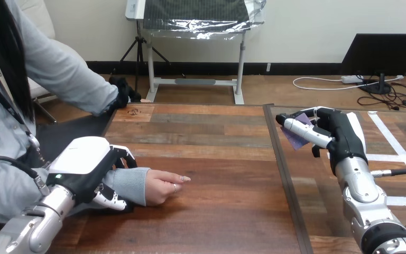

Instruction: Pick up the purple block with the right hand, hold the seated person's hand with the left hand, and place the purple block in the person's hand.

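My right hand [343, 135] hovers above the right half of the table, its fingers and thumb curled round the purple block [298, 136], which shows between them. At the left, my left hand [87, 169] lies over the person's sleeved wrist [132, 182], with its fingers and thumb curled round it. The person's hand [165, 186] rests on the table beyond my grasp, curled loosely and pointing right. The block is well to the right of the person's hand, a good distance apart.
The wooden table [217, 137] has a dark seam running down its middle. White tape lines [396, 137] mark its right part. The person's other hand [129, 95] rests at the table's far left corner.
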You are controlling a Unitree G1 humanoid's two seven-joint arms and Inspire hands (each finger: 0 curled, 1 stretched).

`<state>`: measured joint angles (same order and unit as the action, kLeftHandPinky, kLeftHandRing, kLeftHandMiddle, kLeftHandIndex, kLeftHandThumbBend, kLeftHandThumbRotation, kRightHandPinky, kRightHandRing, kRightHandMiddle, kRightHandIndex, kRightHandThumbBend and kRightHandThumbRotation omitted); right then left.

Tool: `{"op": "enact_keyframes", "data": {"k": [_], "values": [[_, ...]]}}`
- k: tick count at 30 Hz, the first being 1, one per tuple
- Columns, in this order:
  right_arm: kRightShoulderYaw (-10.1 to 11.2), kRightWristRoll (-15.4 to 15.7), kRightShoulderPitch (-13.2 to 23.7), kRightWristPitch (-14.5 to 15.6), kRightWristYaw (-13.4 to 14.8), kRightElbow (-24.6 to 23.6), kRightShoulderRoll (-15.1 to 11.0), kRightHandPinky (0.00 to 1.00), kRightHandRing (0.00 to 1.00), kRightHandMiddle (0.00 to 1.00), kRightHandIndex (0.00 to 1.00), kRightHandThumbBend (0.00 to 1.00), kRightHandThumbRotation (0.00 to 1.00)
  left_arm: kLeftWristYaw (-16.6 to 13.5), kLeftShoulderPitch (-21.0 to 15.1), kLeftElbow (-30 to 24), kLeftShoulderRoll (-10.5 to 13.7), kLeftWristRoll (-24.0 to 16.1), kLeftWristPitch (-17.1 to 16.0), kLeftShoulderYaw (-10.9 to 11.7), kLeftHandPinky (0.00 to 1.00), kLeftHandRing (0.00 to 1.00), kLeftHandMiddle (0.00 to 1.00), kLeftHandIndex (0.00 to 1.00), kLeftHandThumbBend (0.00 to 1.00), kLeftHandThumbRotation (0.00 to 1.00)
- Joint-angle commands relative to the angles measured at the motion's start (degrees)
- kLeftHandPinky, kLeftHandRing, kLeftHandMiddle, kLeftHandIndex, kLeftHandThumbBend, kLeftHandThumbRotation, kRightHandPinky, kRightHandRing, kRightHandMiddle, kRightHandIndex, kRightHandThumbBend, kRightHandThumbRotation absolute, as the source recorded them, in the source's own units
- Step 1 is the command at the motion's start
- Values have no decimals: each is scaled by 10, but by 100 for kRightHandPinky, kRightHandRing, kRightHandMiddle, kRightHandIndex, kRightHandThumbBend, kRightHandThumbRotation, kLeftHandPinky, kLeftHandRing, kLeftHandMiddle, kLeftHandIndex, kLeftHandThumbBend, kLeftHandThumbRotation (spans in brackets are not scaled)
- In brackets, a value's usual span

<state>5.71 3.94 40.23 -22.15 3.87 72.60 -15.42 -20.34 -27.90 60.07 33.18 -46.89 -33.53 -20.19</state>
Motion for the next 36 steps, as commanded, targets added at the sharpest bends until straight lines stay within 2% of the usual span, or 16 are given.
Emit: {"op": "enact_keyframes", "data": {"k": [1, 11, 20, 31, 36], "values": [[9, -10, 28, -20, -2, -31, 2, 2, 6, 11, 14, 28, 15, -15, -31, 13, 5, -3, -6, -18, 47, 48, 52, 56, 100, 14], [10, -12, 26, -24, -5, -30, 5, 2, 6, 11, 15, 28, 15, -20, -29, 15, 3, 10, -24, -23, 42, 42, 46, 49, 97, 12], [4, -11, 27, -20, -5, -27, 6, 3, 7, 12, 15, 29, 15, -57, -28, 17, 0, 2, -35, -32, 36, 36, 40, 42, 93, 9], [-2, -4, 30, -14, 3, -22, 11, 3, 7, 13, 17, 29, 16, -65, -30, 6, -4, 9, -37, -37, 31, 31, 36, 36, 85, 10], [-2, -5, 34, -5, 6, -17, 17, 4, 8, 13, 18, 30, 17, -63, -32, -7, -5, 15, -40, -34, 32, 32, 36, 37, 85, 10]]}}
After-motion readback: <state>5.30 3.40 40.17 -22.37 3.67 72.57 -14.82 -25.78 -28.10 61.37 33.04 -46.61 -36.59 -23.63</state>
